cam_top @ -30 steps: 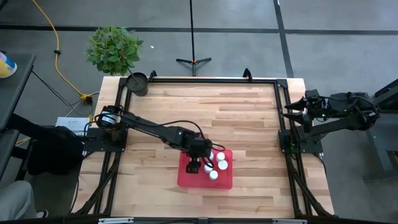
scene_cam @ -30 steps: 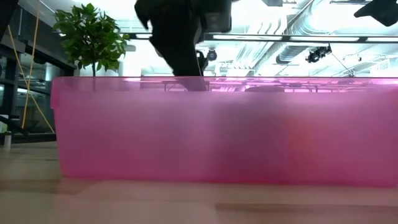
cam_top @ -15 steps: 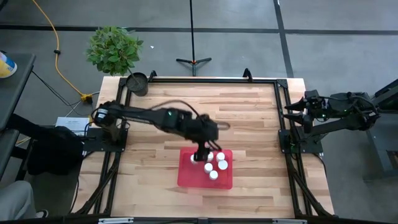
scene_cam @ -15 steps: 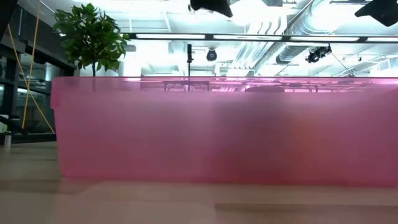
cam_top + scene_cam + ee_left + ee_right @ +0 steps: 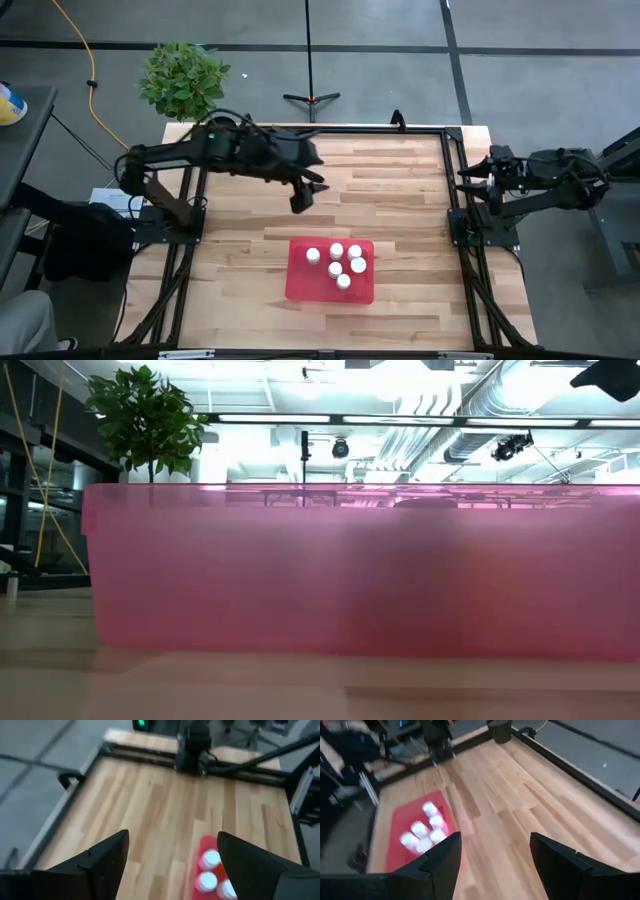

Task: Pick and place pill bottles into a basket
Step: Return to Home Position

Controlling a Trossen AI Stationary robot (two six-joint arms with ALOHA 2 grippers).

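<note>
The red tray (image 5: 303, 284) lies on the wooden table (image 5: 400, 200), in the part nearer to the lower edge of the picture. White pill bottles (image 5: 337, 250) stand upright inside it, close together. The left gripper (image 5: 301, 200) hangs over bare wood, apart from the tray. The right gripper (image 5: 470, 173) is at the right edge of the table. A green plant (image 5: 183, 78) stands on the floor beyond the far left corner.

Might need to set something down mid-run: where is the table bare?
Bare wood lies between the red tray and the right rail, and across the far half, right of the left tool. Crowded: the tray's right side, packed with bottles.
</note>
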